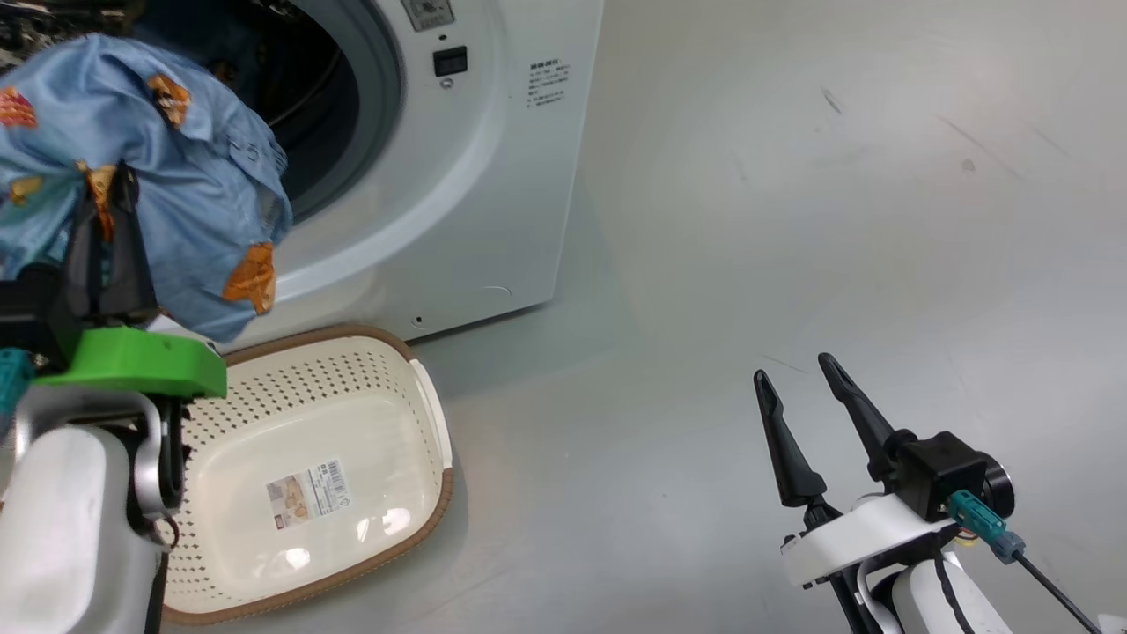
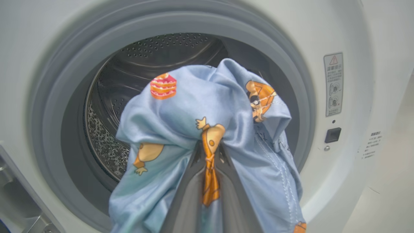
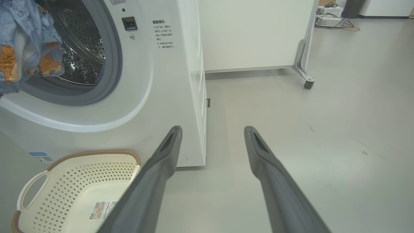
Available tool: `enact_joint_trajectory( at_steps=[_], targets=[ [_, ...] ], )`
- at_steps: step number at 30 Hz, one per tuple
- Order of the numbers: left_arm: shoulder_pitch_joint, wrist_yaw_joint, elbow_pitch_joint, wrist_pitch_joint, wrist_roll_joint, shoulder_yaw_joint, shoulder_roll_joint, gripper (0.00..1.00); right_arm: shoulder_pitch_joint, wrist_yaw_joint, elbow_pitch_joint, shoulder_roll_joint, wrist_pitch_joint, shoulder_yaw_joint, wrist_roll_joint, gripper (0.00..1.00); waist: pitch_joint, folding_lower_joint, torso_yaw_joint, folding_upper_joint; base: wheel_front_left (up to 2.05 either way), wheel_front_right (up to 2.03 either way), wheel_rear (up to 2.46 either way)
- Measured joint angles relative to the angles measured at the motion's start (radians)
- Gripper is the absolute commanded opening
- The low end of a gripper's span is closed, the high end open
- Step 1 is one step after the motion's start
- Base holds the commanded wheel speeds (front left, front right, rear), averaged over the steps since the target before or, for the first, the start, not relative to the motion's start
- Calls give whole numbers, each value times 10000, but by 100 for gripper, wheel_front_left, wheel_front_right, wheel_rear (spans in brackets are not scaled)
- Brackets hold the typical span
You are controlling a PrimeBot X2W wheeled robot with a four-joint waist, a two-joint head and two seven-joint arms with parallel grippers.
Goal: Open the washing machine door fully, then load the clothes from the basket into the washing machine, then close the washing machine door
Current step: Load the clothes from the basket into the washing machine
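**Left gripper** [image 1: 110, 189]: jaws of two long, dark grey tapered fingers [image 2: 182, 204]; black housing [image 1: 26, 308] behind them; bright green plastic mount [image 1: 141, 365]; curved silver bracket [image 1: 151, 458]; glossy white rounded forearm [image 1: 62, 528].

**Right gripper** [image 1: 794, 368]: matching dark jaws with hollowed inner faces; white mounting plate [image 1: 836, 537]; black cylindrical block [image 1: 938, 471]; teal connector [image 1: 977, 515] with a thin black cable [image 1: 1052, 590].

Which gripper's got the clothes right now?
The left gripper: its jaws are shut on the blue clothes, held up at the washer opening. The right gripper is open and empty, off to the basket's right.
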State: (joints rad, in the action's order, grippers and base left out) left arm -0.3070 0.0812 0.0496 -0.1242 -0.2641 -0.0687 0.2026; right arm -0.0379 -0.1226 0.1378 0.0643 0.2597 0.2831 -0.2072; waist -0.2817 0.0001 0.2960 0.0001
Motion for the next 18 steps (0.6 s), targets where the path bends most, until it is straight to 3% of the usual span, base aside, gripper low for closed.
enact_joint_trajectory(
  at_steps=[18],
  targets=[
    [-2958, 42, 1647, 267, 464, 357, 836, 0, -1176, 0, 247, -77, 0, 483, -146, 100, -2008, 1, 1342, 0, 0, 0, 0]
  ],
)
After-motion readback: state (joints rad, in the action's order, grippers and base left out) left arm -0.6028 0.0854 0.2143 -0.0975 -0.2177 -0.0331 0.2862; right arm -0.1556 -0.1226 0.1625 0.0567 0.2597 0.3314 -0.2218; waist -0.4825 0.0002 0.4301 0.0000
